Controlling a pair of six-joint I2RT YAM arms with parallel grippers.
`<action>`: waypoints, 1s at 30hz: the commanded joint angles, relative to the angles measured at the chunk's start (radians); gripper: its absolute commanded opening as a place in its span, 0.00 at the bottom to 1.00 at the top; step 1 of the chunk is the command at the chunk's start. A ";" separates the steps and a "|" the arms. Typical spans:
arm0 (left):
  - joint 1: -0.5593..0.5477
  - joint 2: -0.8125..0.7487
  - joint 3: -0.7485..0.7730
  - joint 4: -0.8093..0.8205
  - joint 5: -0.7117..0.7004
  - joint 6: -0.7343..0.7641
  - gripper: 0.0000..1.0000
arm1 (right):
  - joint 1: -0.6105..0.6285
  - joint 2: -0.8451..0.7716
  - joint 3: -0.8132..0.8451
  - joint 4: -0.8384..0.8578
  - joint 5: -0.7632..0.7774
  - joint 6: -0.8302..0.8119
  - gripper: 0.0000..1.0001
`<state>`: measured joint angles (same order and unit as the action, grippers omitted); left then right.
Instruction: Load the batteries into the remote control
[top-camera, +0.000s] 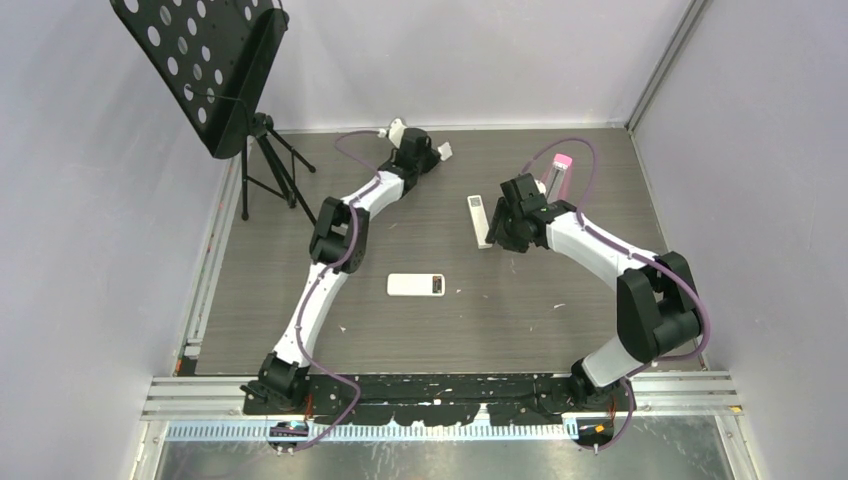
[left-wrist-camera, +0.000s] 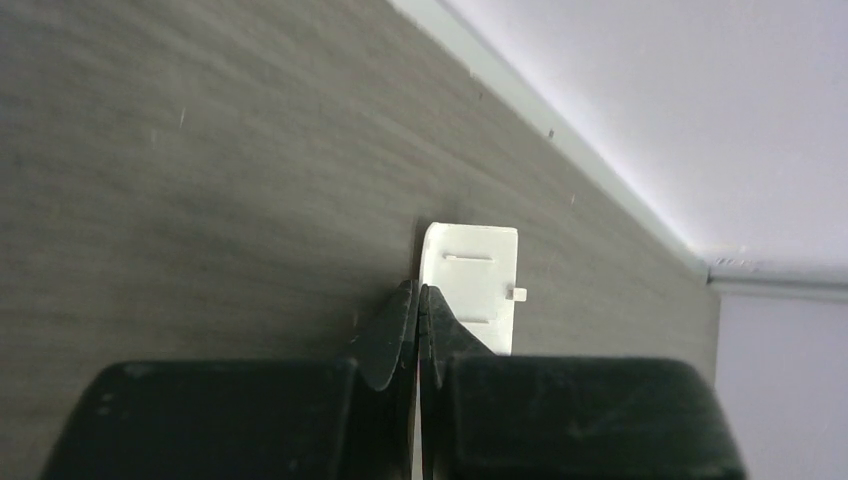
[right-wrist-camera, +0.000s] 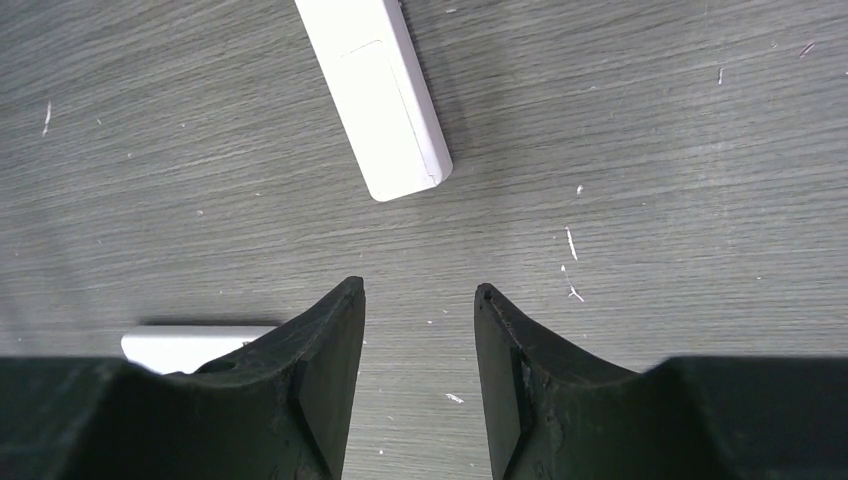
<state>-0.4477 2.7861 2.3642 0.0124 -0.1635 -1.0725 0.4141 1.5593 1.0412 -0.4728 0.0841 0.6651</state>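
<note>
Left fingers (left-wrist-camera: 395, 330) pressed shut, tips at edge of small white plastic piece (left-wrist-camera: 480, 265), unclear if pinching it; right fingers (right-wrist-camera: 330, 360) part open, empty, above table (right-wrist-camera: 650, 150)

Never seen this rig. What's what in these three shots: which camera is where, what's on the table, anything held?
Two robot arms are bolted at the table's near edge, each ending in a two-finger gripper. The wide shot comes from a fixed camera above and behind them. The other two come from cameras on the wrists, looking past each arm's fingers. On the table lie a short white remote with a dark patch at one end and a slim white remote. A music stand stands at far left. The left gripper is shut, tips at the edge of a small white plastic piece near the far wall; whether it pinches it I cannot tell. The right gripper is open and holds nothing. I cannot make out any batteries.
</note>
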 joint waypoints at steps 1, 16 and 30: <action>-0.021 -0.155 -0.202 -0.052 0.102 0.123 0.00 | -0.008 -0.069 -0.004 0.015 0.006 0.017 0.49; -0.123 -0.720 -1.016 -0.035 0.267 0.221 0.00 | -0.006 -0.125 -0.052 0.065 -0.097 0.074 0.43; -0.163 -1.027 -1.281 -0.025 0.361 0.158 0.15 | 0.158 -0.033 0.032 -0.007 0.035 0.104 0.39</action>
<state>-0.6292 1.8542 1.1007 -0.0212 0.1734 -0.9108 0.5030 1.4822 0.9970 -0.4648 0.0322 0.7418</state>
